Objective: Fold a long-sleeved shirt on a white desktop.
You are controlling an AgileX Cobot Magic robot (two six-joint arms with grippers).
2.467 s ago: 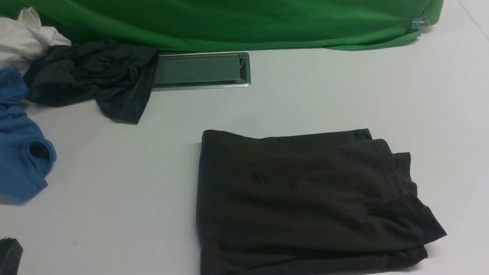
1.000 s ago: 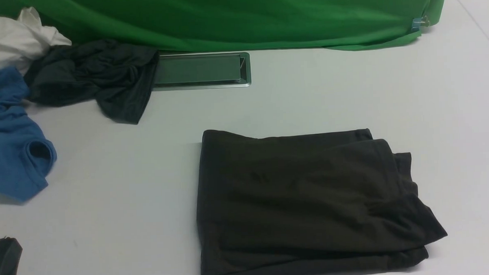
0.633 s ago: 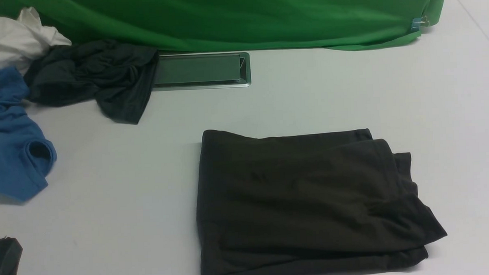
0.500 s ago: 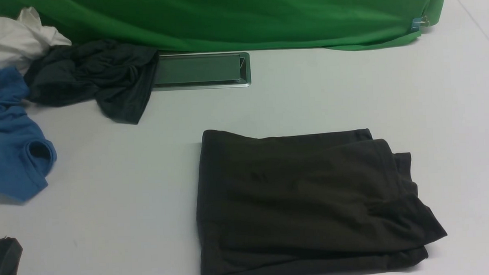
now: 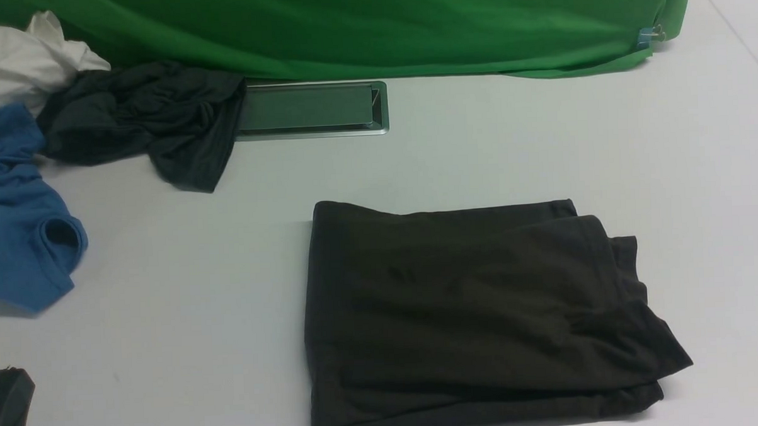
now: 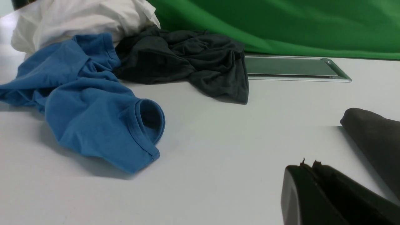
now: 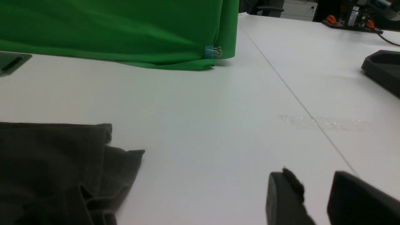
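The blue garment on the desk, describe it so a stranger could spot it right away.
Start at the green cloth backdrop and follow the white desktop to its far left, where clothes are heaped. The blue garment lies nearest the robot, beside a dark grey garment and a white one; it alone is bright blue.

Probably lab (green backdrop (image 5: 360,24), tables)

No readable text, label, brand, number or sign shows anywhere.
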